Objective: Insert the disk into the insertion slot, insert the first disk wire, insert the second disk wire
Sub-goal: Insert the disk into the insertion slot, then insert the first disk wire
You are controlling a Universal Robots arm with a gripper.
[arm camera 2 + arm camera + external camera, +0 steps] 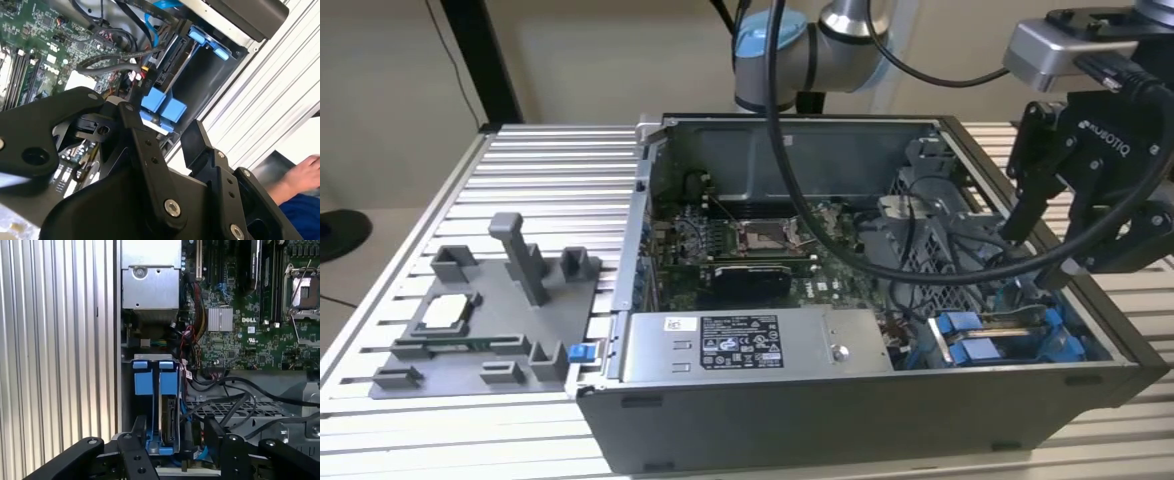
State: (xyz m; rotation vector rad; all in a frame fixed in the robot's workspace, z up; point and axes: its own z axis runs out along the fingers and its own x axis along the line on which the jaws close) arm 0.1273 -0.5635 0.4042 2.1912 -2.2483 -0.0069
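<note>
The insertion slot is the bay with blue tabs at the open case's front corner, on the exterior view's right. The disk stands on edge inside it, in its blue carrier, also seen as a dark slab, the disk, between blue tabs. My gripper hangs above the bay, open and holding nothing. In the first wrist view the gripper has one finger on each side of the carrier's end. Black cables lie beside the bay; I cannot tell whether any is plugged into the disk.
A silver power-supply box sits at the case's front, the motherboard behind it. A grey fixture stands on the ribbed aluminium table at the exterior view's left. A person's hand with a blue sleeve is beyond the table edge.
</note>
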